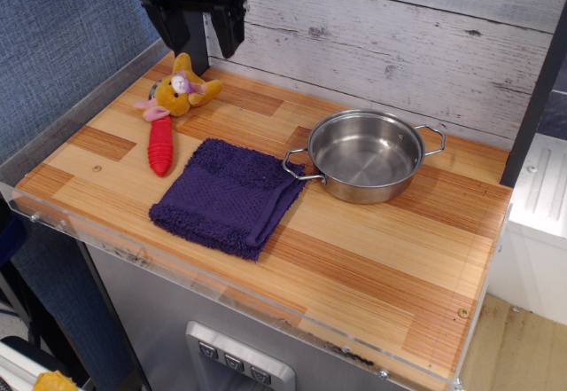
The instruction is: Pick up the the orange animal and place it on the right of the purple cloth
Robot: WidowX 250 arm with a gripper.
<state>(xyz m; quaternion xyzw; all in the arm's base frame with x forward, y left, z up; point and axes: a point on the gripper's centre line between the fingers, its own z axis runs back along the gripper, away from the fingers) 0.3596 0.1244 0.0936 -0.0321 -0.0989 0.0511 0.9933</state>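
The orange animal (pixel 180 90) is a small orange-yellow plush with pink ears and a pale face patch. It lies at the back left of the wooden counter, touching the top of a red-handled spoon (pixel 160 144). The purple cloth (pixel 230 195) lies slightly folded at the counter's middle left. My black gripper (pixel 197 45) hangs open above and just behind the plush, its two fingers spread apart and holding nothing.
A steel pot (pixel 366 154) with two handles stands right of the cloth near the back wall. A black post (pixel 188 32) rises behind the plush. The wooden counter (pixel 381 267) has a clear plastic rim on its front and left edges.
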